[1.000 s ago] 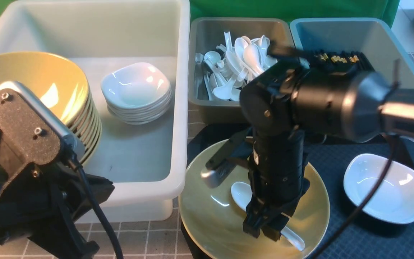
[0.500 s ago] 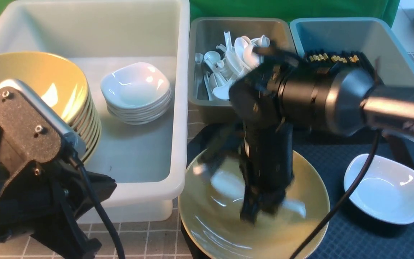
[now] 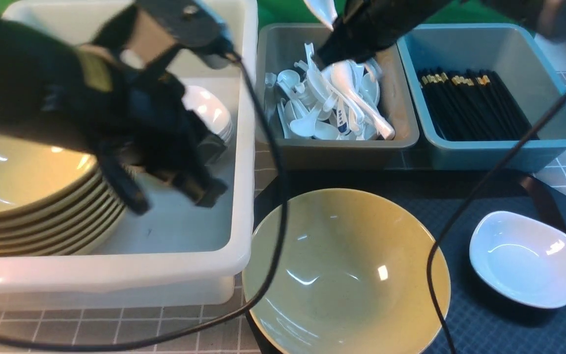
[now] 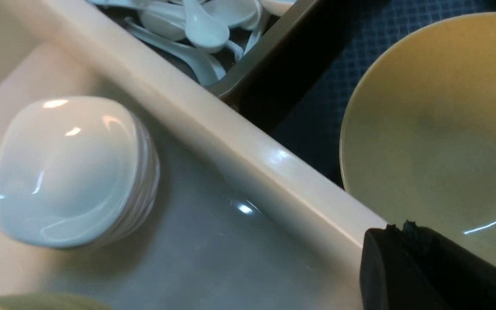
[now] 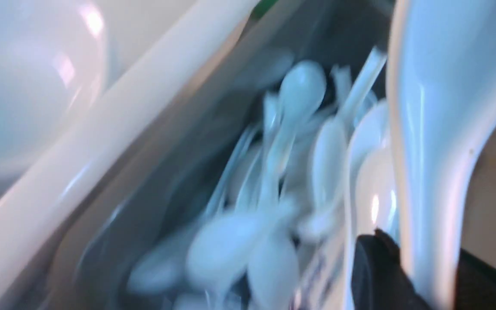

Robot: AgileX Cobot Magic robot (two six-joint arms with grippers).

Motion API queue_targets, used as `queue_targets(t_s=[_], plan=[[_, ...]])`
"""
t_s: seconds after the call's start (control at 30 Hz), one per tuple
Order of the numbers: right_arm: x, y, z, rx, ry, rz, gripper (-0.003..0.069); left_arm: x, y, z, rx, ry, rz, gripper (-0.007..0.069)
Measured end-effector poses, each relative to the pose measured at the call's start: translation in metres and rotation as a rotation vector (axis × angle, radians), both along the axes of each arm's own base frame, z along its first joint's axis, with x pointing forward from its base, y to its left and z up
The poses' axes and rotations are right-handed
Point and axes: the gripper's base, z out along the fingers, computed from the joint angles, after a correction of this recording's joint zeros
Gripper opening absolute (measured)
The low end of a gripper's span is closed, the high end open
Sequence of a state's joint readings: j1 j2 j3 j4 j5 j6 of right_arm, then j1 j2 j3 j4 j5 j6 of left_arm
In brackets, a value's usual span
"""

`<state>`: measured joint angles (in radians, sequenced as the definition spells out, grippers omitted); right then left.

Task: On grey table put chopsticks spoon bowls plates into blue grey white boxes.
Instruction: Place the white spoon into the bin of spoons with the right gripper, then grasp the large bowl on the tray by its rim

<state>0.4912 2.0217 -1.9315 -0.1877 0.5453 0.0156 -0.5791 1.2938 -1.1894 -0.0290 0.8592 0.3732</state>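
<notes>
Three views are supplied, and each discloses detail withheld by the others. Only in the front view are the blue box (image 3: 509, 155) and the chopsticks (image 3: 469, 105) laid lengthwise in it recorded, together with one plate (image 3: 526, 258) resting on the black tray (image 3: 509, 334) and the stack of bowls (image 3: 17, 187) at the left end of the white box (image 3: 246, 147). The grey table (image 3: 116, 327) is seen beneath the boxes. The left gripper (image 4: 399, 228) is shown clearly only in the left wrist view: its jaws are pressed together and nothing is held. It is positioned over the white box, near the wall that faces the single bowl (image 3: 347, 275) on the tray. A stack of plates (image 4: 71, 172) is seen in the same box. The grasp of the right gripper (image 5: 420, 280) is confirmed by the right wrist view, where the spoon (image 5: 437, 107) is clamped between the fingers (image 5: 377, 271). The spoon is held above the grey box (image 3: 342, 155), in which a heap of spoons (image 3: 332, 105) is contained; that view is blurred.
</notes>
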Motion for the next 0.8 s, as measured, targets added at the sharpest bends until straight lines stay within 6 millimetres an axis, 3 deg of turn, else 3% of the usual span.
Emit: queue_targets(t_s=[0.03,0.17,0.23,0.37,0.4,0.47,0.53,0.6,0.67,0.8], plan=[[0.0,0.0,0.0,0.0,0.0,0.0,0.0095,0.001,-0.001,-0.001,0.003,0.002,-0.002,-0.0011],[0.036,-0.007,-0.045,0.087,-0.017,-0.077,0.014,0.016,-0.011,-0.024,0.052,0.068,-0.009,-0.0011],[0.049,-0.017,-0.069,0.1,0.023,-0.128,0.0234,0.022,-0.015,-0.035,0.073,0.1,-0.01,-0.0011],[0.056,-0.03,-0.084,0.095,0.091,-0.19,0.0418,0.035,-0.023,-0.038,0.085,0.123,-0.012,-0.0011],[0.054,-0.033,-0.081,0.084,0.115,-0.204,0.0481,0.038,-0.025,-0.035,0.082,0.123,-0.012,-0.0011],[0.048,-0.037,-0.068,0.051,0.15,-0.21,0.0541,0.046,-0.032,-0.024,0.07,0.113,-0.014,-0.0011],[0.037,-0.039,-0.048,-0.011,0.18,-0.183,0.0564,0.054,-0.037,-0.013,0.066,0.101,-0.024,-0.0011],[0.025,-0.04,-0.027,-0.073,0.199,-0.142,0.0568,0.059,-0.041,-0.002,0.06,0.083,-0.034,-0.0011],[-0.007,-0.042,0.013,-0.189,0.232,-0.046,0.0559,0.065,-0.045,0.012,0.064,0.069,-0.057,-0.0011],[-0.055,-0.045,0.057,-0.28,0.289,0.049,0.051,0.072,-0.052,0.025,0.04,0.064,-0.069,-0.0006]])
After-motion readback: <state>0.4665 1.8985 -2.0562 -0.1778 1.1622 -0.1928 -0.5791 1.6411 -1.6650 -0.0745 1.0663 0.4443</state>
